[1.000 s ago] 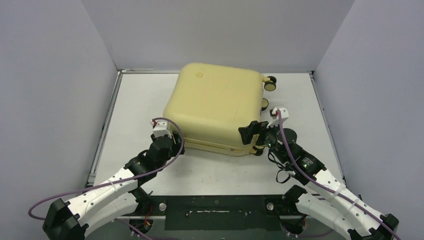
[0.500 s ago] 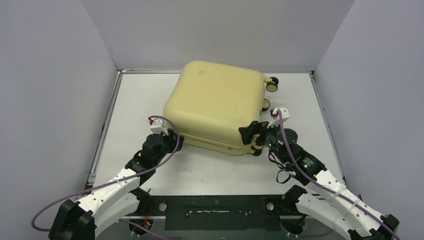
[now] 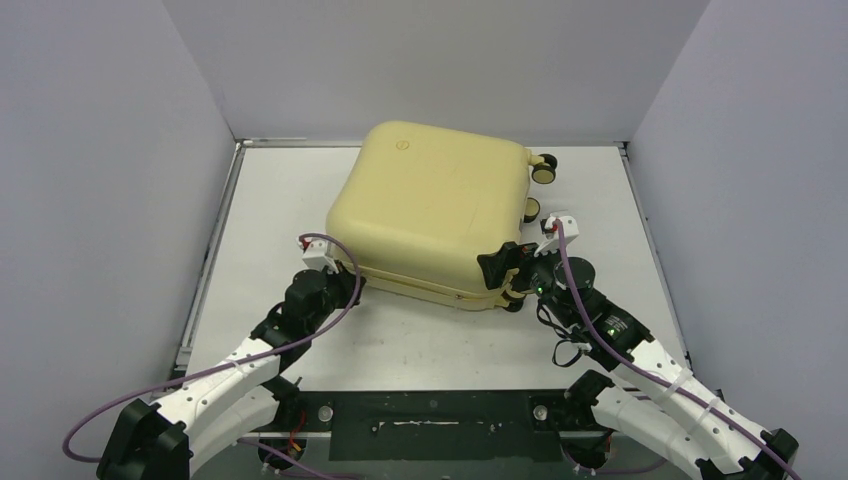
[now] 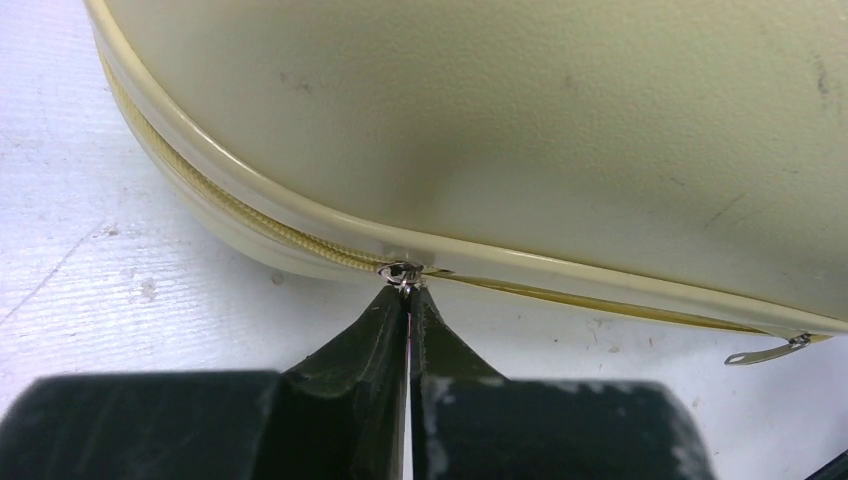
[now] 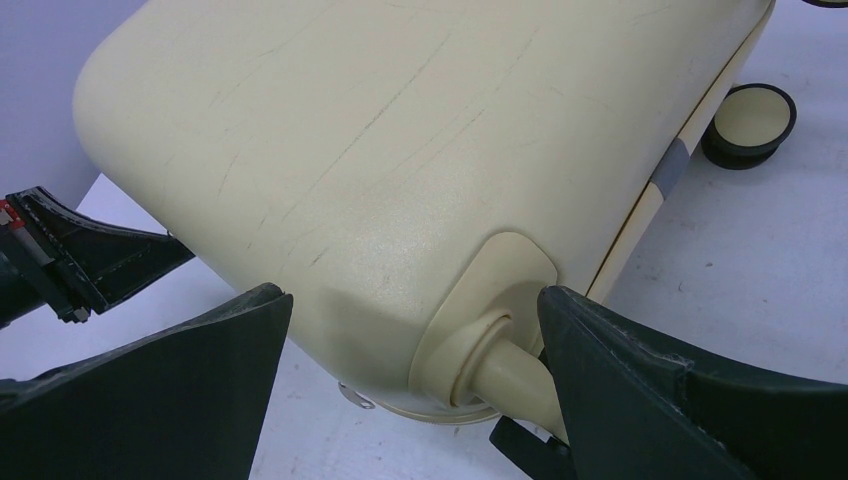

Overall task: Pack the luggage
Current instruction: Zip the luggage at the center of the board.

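The luggage (image 3: 430, 200) is a pale yellow hard-shell case lying closed and flat on the white table. My left gripper (image 3: 350, 283) is at its near left corner. In the left wrist view that gripper (image 4: 408, 290) is shut on a small metal zipper pull (image 4: 402, 272) on the seam of the luggage (image 4: 500, 120). A second zipper pull (image 4: 765, 350) hangs free further right along the seam. My right gripper (image 3: 505, 272) stands open, its fingers astride the luggage's near right corner (image 5: 350, 150) and wheel stem (image 5: 500, 370). The right gripper (image 5: 410, 300) holds nothing.
Black-and-cream wheels (image 3: 541, 170) stick out at the luggage's far right side, one of them close by (image 5: 750, 122). Grey walls enclose the table on the left, back and right. Bare tabletop (image 3: 270, 200) lies left of the luggage and in front of it.
My left gripper has closed, from partly open to shut on the zipper pull, and its arm has drawn back slightly. The right arm has not moved.
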You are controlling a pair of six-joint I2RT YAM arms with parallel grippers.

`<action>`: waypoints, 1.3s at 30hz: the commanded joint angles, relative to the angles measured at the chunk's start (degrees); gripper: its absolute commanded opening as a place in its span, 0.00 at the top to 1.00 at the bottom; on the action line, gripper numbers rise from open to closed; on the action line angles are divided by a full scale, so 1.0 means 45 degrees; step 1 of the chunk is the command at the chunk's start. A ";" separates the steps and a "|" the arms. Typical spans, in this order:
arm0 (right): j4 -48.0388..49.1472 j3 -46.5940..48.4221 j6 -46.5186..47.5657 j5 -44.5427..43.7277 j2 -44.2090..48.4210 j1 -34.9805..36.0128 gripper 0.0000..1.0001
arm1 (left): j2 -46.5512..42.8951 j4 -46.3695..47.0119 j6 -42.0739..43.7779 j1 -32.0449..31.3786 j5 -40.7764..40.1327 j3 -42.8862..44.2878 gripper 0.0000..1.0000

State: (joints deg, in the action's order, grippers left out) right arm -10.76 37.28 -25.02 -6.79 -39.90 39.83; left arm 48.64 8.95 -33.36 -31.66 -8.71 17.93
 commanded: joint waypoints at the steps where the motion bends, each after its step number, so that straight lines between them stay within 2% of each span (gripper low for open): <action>1: 0.0323 0.0076 0.0051 -0.0070 0.0265 0.0056 0.00 | -0.0006 -0.0010 0.0070 0.0043 -0.0633 0.0243 1.00; 11: 0.0163 0.0077 0.0144 -0.0148 0.0411 0.0067 0.00 | -0.0799 -0.2180 -0.0367 0.0043 -0.2718 0.0565 1.00; 15: 0.0177 0.0018 0.0192 -0.0167 0.0436 0.0055 0.00 | -0.1096 -0.3032 -0.0381 0.0043 -0.3034 0.0703 1.00; 27: 0.0195 -0.0079 0.0235 -0.0142 0.0553 0.0070 0.00 | -0.0636 -0.4404 -0.0272 0.0308 -0.4725 0.1918 1.00; 32: 0.0214 -0.0061 0.0229 -0.0113 0.0561 0.0063 0.00 | -0.0124 -0.4154 -0.0139 0.0721 -0.4521 0.2439 1.00; 37: 0.0023 -0.0022 0.0346 -0.0161 0.0757 0.0065 0.00 | -0.0702 -0.4185 0.1147 0.0894 -0.3401 0.2956 1.00; 38: -0.0004 -0.0039 0.0361 -0.0170 0.0800 0.0063 0.00 | -0.0908 -0.4268 0.1553 0.0985 -0.2889 0.3098 0.89; 39: 0.0000 -0.0041 0.0363 -0.0181 0.0834 0.0070 0.00 | -0.1049 -0.4454 0.1906 0.1098 -0.2352 0.3270 0.72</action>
State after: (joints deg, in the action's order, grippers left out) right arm -11.38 37.26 -24.40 -6.81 -37.69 39.83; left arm 47.24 -10.63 -31.51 -28.05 -26.04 27.62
